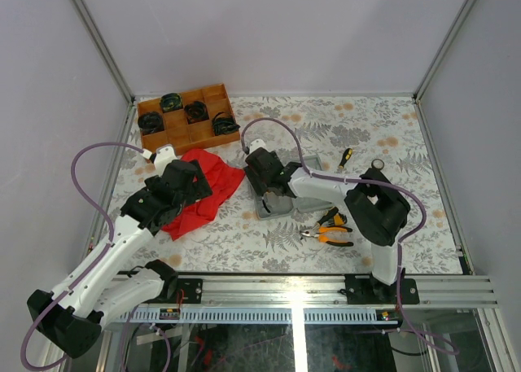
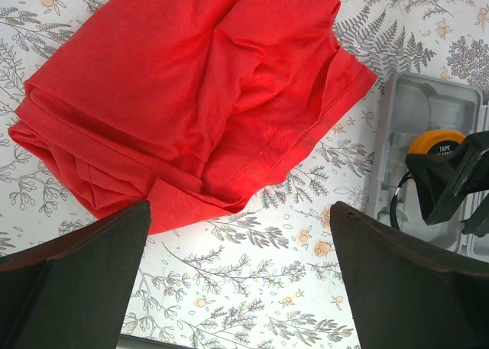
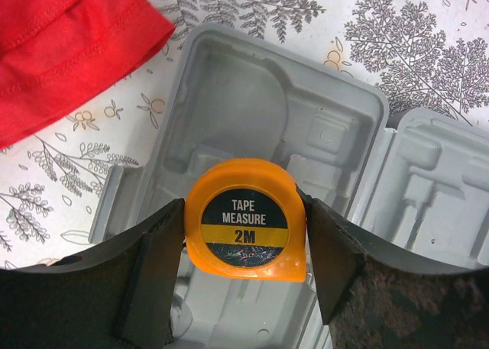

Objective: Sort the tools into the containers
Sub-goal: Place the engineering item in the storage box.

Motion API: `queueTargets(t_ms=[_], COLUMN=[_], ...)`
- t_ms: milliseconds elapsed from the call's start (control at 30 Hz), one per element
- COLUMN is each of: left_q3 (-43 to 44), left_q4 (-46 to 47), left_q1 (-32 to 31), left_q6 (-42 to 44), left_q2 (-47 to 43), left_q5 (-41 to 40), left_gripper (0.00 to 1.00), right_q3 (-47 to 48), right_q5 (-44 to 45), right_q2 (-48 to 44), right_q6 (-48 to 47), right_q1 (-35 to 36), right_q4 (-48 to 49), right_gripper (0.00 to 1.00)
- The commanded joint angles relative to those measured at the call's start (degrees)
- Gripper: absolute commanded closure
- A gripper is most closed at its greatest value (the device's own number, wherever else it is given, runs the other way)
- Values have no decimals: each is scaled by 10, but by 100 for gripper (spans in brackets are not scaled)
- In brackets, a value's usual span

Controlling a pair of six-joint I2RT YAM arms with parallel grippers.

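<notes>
My right gripper (image 3: 244,228) is shut on the round orange tape measure (image 3: 243,221), marked "TAPE MEASURE 2M", and holds it just above the open grey tool case (image 3: 260,105), over its moulded recesses. In the top view the right gripper (image 1: 269,181) is over the case (image 1: 277,207). Orange-and-black pliers (image 1: 330,235) lie on the table in front of the case. A screwdriver (image 1: 345,159) lies farther back, and a small round piece (image 1: 378,164) right of it. My left gripper (image 2: 241,280) is open and empty above the table beside a red cloth (image 2: 191,97).
The red cloth (image 1: 203,189) lies left of the case, partly under my left arm. A brown wooden tray (image 1: 181,120) with black coiled bundles stands at the back left. Frame rails border the table.
</notes>
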Motion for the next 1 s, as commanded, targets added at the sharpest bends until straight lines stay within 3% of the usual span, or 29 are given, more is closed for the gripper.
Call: queueTargets(t_ms=[0, 333, 567, 967], left_q3=[-2, -5, -59, -121], left_q4=[30, 32, 75, 114], left_q1=[5, 5, 5, 4], left_q6=[9, 4, -36, -72], left_q2=[-2, -2, -15, -27], left_q5=[1, 17, 133, 184], left_gripper=[0, 0, 0, 0], right_q3=[26, 41, 41, 51], right_q5=[18, -31, -67, -91], right_q2=[-9, 14, 31, 59], right_q6=[51, 84, 100, 92], right_q1=[-11, -32, -51, -54], right_q4=[39, 73, 95, 115], right_gripper=[73, 72, 71, 70])
